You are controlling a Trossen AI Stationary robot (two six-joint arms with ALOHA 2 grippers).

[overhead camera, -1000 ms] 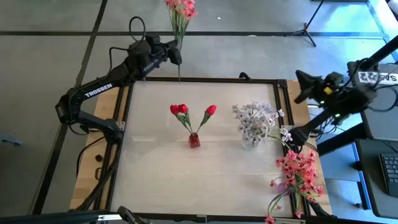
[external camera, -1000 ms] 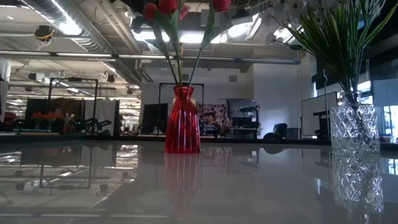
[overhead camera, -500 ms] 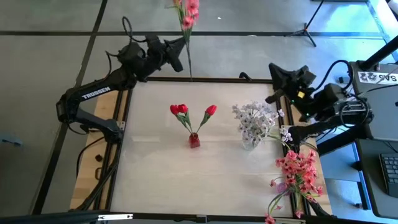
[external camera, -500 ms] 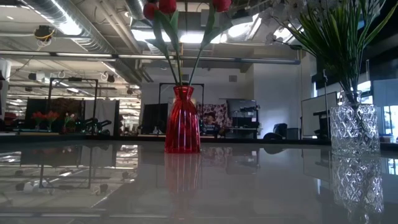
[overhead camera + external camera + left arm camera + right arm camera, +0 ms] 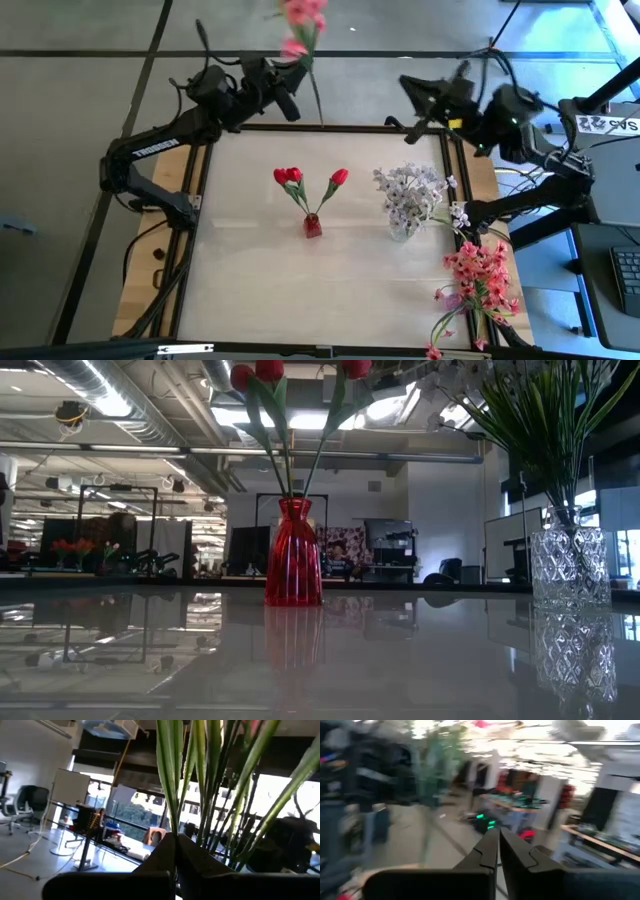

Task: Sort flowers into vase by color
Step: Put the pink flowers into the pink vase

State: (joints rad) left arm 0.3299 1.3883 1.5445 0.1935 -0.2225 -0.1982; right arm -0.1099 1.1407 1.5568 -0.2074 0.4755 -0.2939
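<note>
My left gripper (image 5: 297,80) is shut on a pink flower spray (image 5: 304,18), held up beyond the table's far edge. The spray's green stems (image 5: 170,815) fill the left wrist view. My right gripper (image 5: 408,85) is shut on nothing, raised over the far right corner; its fingers (image 5: 490,851) meet in its wrist view. A red vase (image 5: 313,226) mid-table holds red tulips (image 5: 290,176). To its right, a clear glass vase (image 5: 402,228) holds whitish sprigs (image 5: 410,190). Both vases (image 5: 293,555) (image 5: 570,565) stand upright on their bases. My left gripper pinches the pink spray's bundle of green stems (image 5: 172,827) between its two shut fingers, which lie across the stems. The spray is lifted clear. Its blooms are beyond the far edge and its lower stem end (image 5: 321,122) reaches to the table's far frame.
More pink flowers (image 5: 480,280) lie in a heap on the wooden strip at the table's right edge, near the front. A black frame (image 5: 330,127) runs around the white tabletop. A tripod (image 5: 492,48) stands on the floor beyond the far right.
My right gripper has swung from the table's right edge toward the far edge and leftward, rising and rolling, still shut. My left gripper has risen and tipped upward with the pink spray, whose lower stem end has swung toward the right along the far edge.
</note>
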